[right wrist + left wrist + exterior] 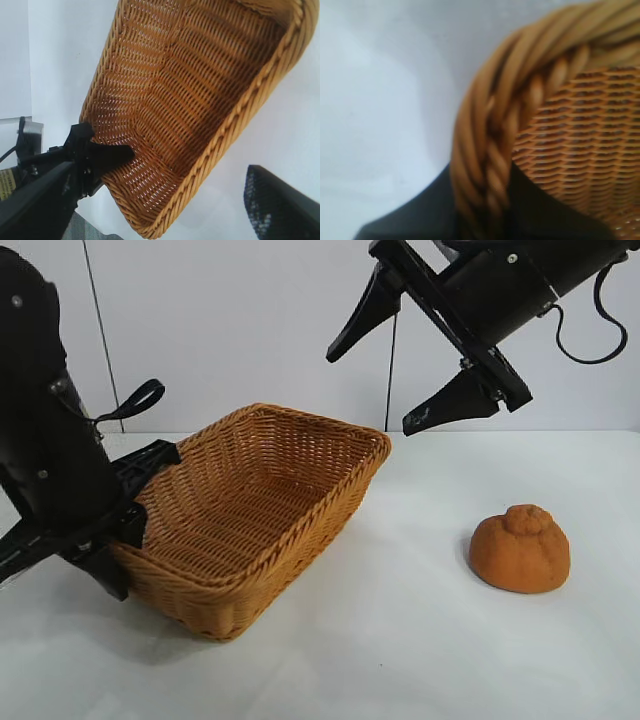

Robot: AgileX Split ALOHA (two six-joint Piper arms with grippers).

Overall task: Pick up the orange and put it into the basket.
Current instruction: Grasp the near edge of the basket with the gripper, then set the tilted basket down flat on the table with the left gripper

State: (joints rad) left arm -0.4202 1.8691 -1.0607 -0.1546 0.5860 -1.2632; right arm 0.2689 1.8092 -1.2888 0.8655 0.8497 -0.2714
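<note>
A lab test bench — bare white table (420, 640), plain panelled wall (250, 330) (nothing homely).

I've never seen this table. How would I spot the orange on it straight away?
Start at the big woven basket on the white table. Look to its right, under the raised right gripper: the orange sits alone on the bare tabletop, well apart from the basket. It is the only small thing there, a dull-orange lumpy dome with a knob on top.

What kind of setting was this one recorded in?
Probably a lab test bench: a bare white table against plain white wall panels, with only a wicker basket and an orange set out.
</note>
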